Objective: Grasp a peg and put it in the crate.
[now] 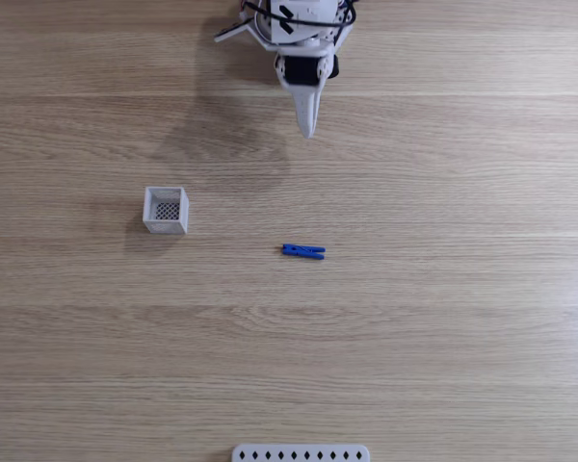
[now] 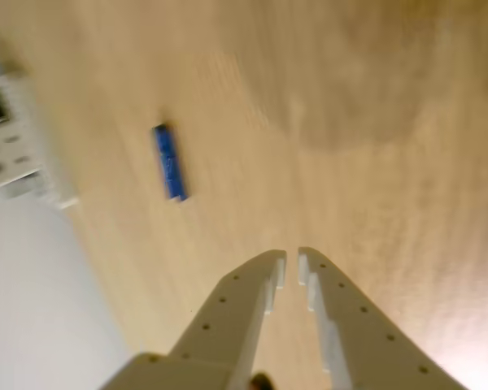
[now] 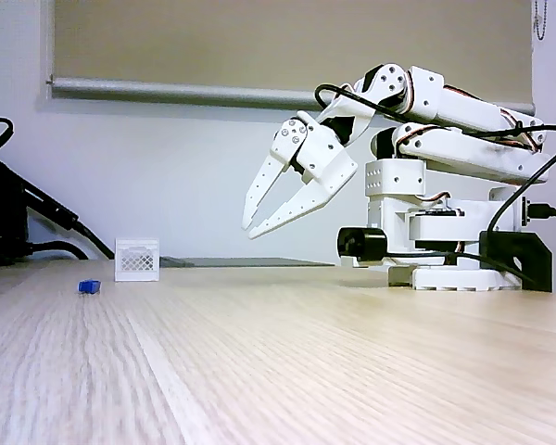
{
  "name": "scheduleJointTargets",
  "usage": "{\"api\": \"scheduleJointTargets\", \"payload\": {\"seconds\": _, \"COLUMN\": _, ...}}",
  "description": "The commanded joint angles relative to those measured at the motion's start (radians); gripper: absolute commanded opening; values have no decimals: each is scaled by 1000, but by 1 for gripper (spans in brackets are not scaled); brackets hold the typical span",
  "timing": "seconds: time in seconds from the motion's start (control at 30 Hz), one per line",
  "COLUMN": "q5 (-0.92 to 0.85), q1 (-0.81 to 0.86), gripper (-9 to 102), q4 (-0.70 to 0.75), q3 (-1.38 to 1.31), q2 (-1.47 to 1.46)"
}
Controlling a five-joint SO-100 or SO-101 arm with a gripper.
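Note:
The blue peg (image 1: 302, 252) lies flat on the wooden table, near the middle in a fixed view, and it also lies small at the left (image 3: 90, 286) in the side-on fixed view. The white crate (image 1: 166, 210) stands upright to its left, apart from it, its dark grid floor showing; from the side the crate (image 3: 136, 260) is far back. My gripper (image 1: 308, 133) hangs in the air near the arm's base, well short of the peg. In the wrist view the gripper (image 2: 291, 260) has only a thin slit between its fingers and holds nothing, with the peg (image 2: 169, 162) ahead to the upper left. Seen side-on, the gripper (image 3: 248, 232) is raised well above the table.
A long white strip with diamond holes (image 1: 301, 452) lies at the table's near edge. The arm's base (image 3: 445, 250) and its cables sit at the right in the side-on fixed view. A blurred white object with dark holes (image 2: 12, 138) shows at the wrist view's left edge.

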Motion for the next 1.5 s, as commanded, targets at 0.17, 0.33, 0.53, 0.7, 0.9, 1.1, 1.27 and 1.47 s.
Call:
{"api": "scheduleJointTargets", "payload": {"seconds": 0.17, "q5": -15, "q1": 11, "gripper": -1, "q4": -6, "q3": -334, "q2": -456}}
{"api": "scheduleJointTargets", "payload": {"seconds": 0.33, "q5": -17, "q1": 8, "gripper": 0, "q4": 11, "q3": -658, "q2": -778}}
{"api": "scheduleJointTargets", "payload": {"seconds": 0.53, "q5": -75, "q1": 12, "gripper": 1, "q4": 21, "q3": -1019, "q2": -1212}}
{"api": "scheduleJointTargets", "payload": {"seconds": 0.7, "q5": -123, "q1": 14, "gripper": 1, "q4": 66, "q3": -1321, "q2": -1539}}
{"api": "scheduleJointTargets", "payload": {"seconds": 0.9, "q5": -91, "q1": 57, "gripper": 1, "q4": 195, "q3": -1703, "q2": -1804}}
{"api": "scheduleJointTargets", "payload": {"seconds": 1.1, "q5": -75, "q1": 55, "gripper": 4, "q4": 279, "q3": -1960, "q2": -2005}}
{"api": "scheduleJointTargets", "payload": {"seconds": 1.27, "q5": -74, "q1": 49, "gripper": 15, "q4": 290, "q3": -2025, "q2": -2092}}
{"api": "scheduleJointTargets", "payload": {"seconds": 1.47, "q5": -54, "q1": 55, "gripper": 17, "q4": 287, "q3": -2025, "q2": -2137}}
